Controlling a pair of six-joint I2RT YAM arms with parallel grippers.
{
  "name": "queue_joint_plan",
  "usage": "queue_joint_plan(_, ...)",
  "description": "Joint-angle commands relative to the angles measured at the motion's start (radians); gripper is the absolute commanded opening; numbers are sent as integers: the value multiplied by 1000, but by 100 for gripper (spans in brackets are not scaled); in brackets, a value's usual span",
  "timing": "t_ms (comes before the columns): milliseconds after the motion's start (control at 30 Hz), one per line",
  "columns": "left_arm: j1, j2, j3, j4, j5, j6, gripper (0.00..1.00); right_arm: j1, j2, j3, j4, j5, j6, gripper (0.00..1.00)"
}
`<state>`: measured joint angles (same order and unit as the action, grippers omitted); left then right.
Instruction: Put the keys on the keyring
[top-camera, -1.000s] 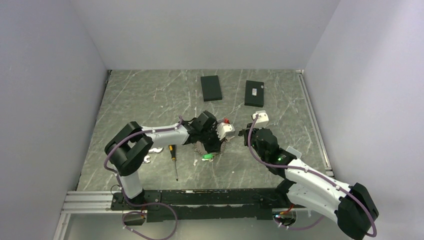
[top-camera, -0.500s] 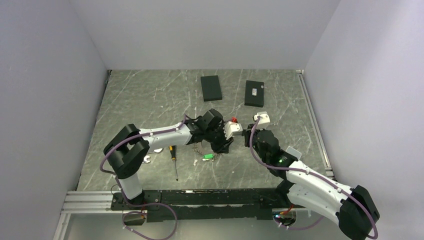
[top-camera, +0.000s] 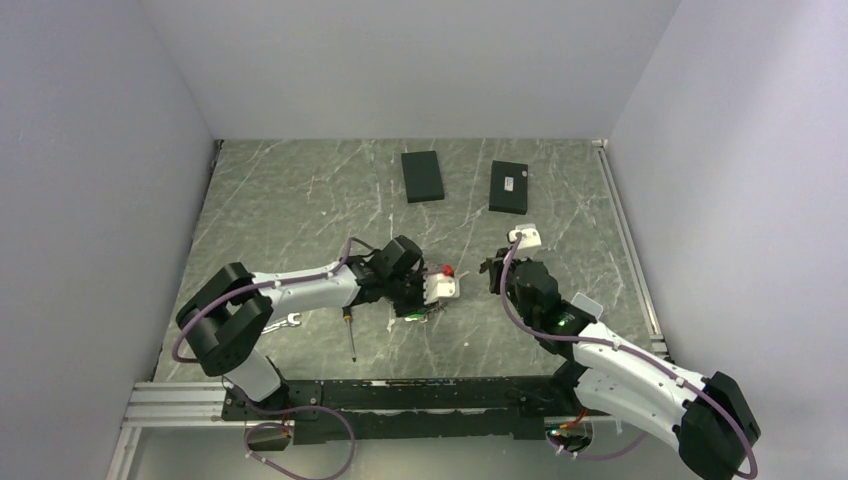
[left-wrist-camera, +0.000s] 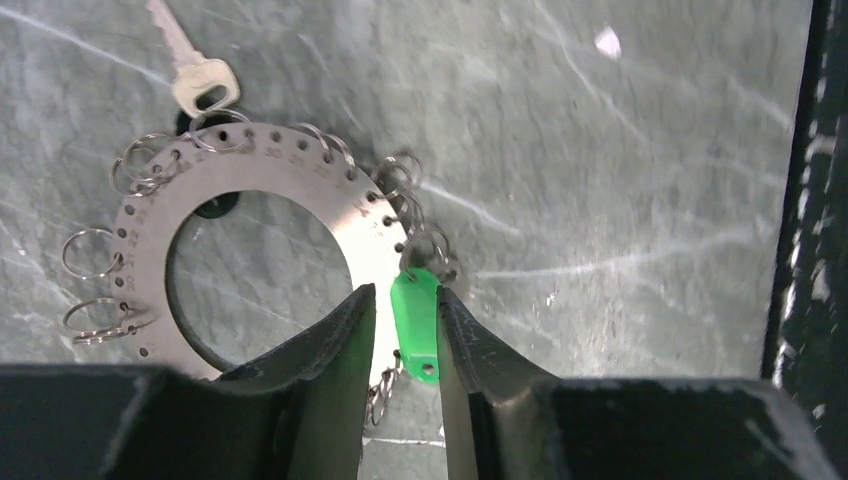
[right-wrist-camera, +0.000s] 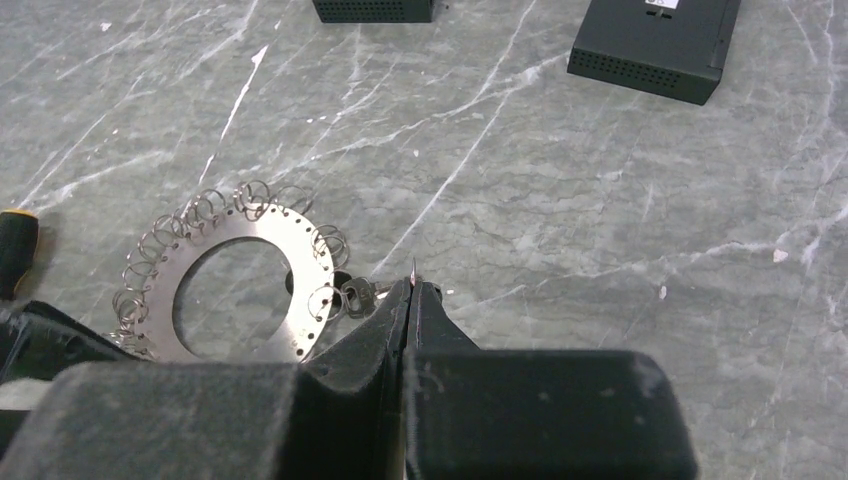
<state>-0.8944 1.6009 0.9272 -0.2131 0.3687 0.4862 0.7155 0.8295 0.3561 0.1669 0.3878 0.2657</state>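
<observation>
Grey marbled table (top-camera: 300, 200): one keyring (left-wrist-camera: 290, 165), one screwdriver (top-camera: 346, 318), two black boxes (top-camera: 422, 176).

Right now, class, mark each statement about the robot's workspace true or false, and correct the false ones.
1. The left gripper straddles the bright green plastic tag. True.
2. The right gripper stands wide open. False: its jaws are shut.
3. Two flat black rectangular boxes lie at the far side of the grey marbled table. True.
4. The black-and-yellow screwdriver lies inside the large flat grey metal keyring. False: it lies on the table, apart from the keyring.
</observation>
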Motion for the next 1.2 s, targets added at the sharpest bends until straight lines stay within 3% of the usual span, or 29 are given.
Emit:
queue_joint_plan(0, 0, -47, -56, 94, 67, 219, 34, 6, -15, -3, 50, 19, 8, 0)
queue_joint_plan(333, 3, 25, -75, 263, 136, 277, 30, 10, -19, -9, 55, 22, 7, 0)
queue_joint_plan(633, 7, 74, -27, 179, 137, 336, 26, 25, -28, -16, 65, 41, 2, 0)
queue_joint_plan(867, 8, 90, -28, 202, 141, 327, 25, 33, -28, -17, 71, 45, 0, 0)
queue_joint_plan(1167, 8, 111, -13, 174, 139, 337, 28, 33, -29, -19, 72, 46, -1, 0)
